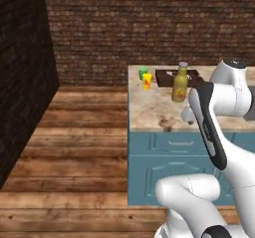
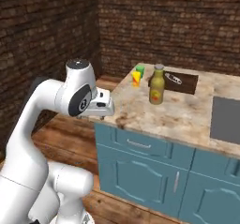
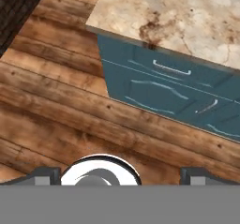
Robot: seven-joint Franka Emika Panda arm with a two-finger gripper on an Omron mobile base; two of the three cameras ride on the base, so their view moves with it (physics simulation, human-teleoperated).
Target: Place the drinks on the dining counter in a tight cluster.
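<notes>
A kitchen: a marbled stone desk [image 2: 187, 113] on teal cabinets [image 2: 140, 167], an inset sink [image 2: 226, 120], brick walls [image 1: 149, 23], plank floor [image 1: 74, 147].

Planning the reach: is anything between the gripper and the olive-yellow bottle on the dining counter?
Nothing visible blocks it. The gripper hangs off the dining counter edge, above the floor. The olive-yellow bottle stands upright farther in, with bare stone before it. The green and yellow cups and dark tray lie beyond.
</notes>
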